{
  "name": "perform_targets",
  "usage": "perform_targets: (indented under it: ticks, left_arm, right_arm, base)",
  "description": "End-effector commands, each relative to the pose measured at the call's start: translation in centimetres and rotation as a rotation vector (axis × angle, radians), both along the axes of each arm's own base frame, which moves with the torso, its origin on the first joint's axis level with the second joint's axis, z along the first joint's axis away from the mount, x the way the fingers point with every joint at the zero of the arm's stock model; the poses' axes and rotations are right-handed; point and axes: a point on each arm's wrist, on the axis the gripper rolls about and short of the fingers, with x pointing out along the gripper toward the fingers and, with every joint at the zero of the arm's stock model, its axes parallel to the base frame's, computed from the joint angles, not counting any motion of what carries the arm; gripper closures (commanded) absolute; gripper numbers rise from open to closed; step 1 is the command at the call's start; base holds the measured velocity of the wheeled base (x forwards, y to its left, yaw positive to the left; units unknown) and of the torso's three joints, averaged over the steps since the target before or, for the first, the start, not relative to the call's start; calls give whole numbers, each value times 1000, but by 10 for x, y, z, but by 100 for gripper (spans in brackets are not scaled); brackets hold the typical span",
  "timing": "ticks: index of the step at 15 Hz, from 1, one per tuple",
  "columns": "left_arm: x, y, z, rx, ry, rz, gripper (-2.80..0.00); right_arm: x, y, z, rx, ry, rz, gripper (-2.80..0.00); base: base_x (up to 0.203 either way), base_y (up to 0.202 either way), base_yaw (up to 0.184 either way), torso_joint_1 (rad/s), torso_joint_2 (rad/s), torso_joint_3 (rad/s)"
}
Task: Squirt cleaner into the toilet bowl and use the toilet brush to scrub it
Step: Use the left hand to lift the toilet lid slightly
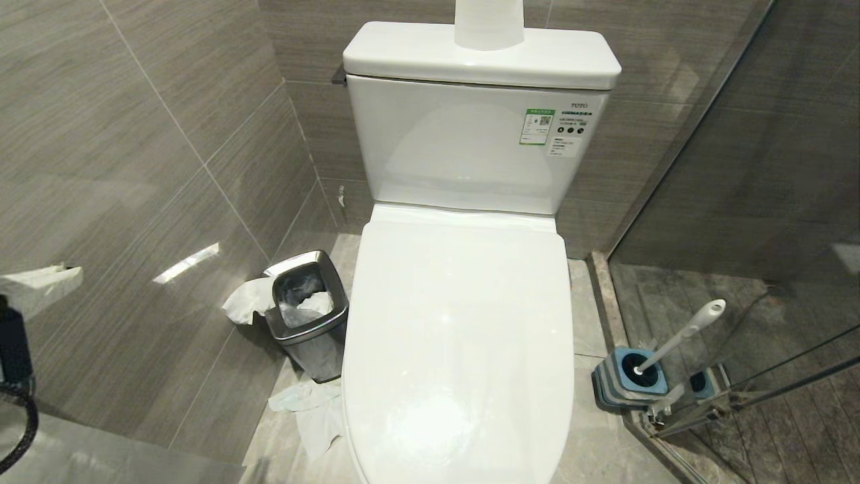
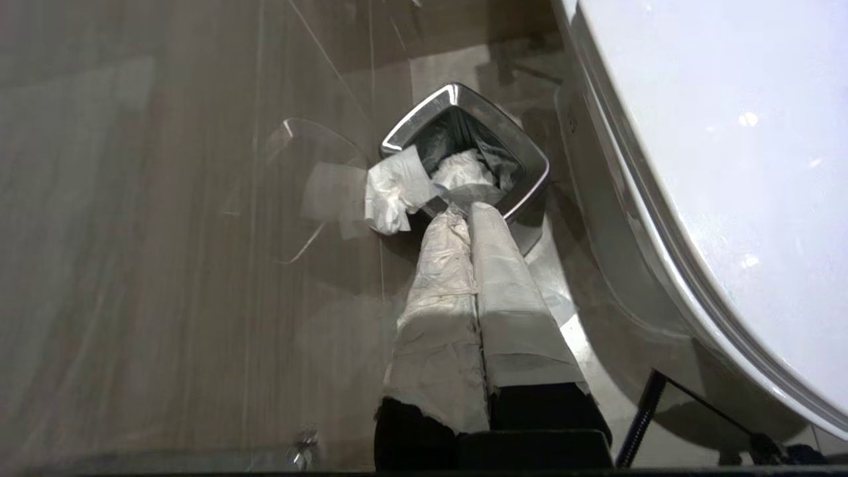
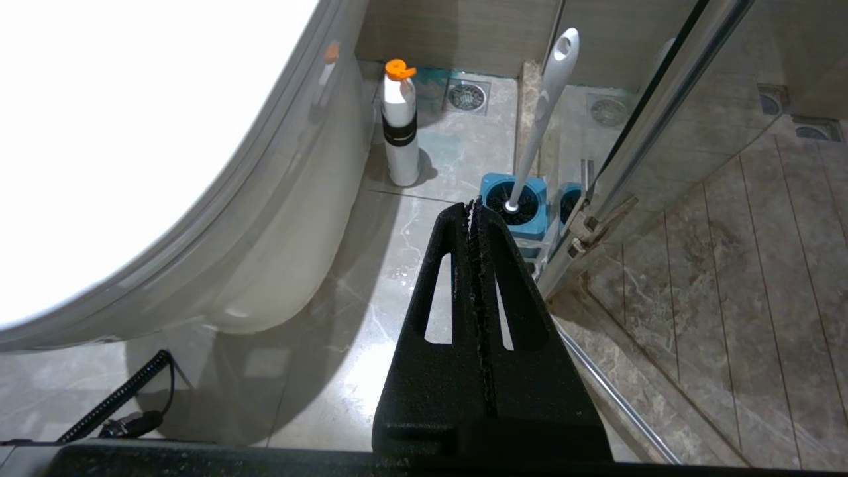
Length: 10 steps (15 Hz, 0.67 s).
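Observation:
The toilet bowl (image 1: 457, 336) fills the middle of the head view with its white lid down, so the basin is hidden. To its right the toilet brush (image 1: 678, 334) leans in a blue striped holder (image 1: 628, 380); the brush (image 3: 543, 112) also shows in the right wrist view. A white cleaner bottle (image 3: 401, 132) with an orange cap stands on the floor beside the toilet's base. My left gripper (image 2: 464, 211), wrapped in white paper, is shut and empty, pointing toward the bin; in the head view the left gripper (image 1: 57, 279) is at the left edge. My right gripper (image 3: 472, 207) is shut and empty, pointing toward the holder (image 3: 523, 209).
A square steel bin (image 1: 309, 316) with crumpled paper stands left of the toilet, and more tissue (image 1: 312, 410) lies on the floor in front of it. A glass shower partition (image 1: 739, 235) closes off the right side. A white roll (image 1: 489, 23) sits on the tank lid.

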Motion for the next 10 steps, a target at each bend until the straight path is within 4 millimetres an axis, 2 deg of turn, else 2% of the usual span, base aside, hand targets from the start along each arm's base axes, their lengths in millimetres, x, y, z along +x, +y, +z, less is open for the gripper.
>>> perform_targets:
  ticks: [1, 5, 10]
  left_arm:
    - [24, -10, -7, 10, 75, -36, 0]
    - [52, -39, -15, 25, 150, -64, 0]
    - [101, -55, -25, 25, 133, -24, 0]
  right_arm:
    - [0, 0, 0, 0, 1, 0, 0]
    - [0, 0, 0, 0, 1, 0, 0]
    - [0, 0, 0, 0, 1, 0, 0]
  base:
    - [0, 0, 0, 0, 0, 0]
    - [0, 0, 0, 0, 0, 0]
    - [0, 0, 0, 0, 0, 0]
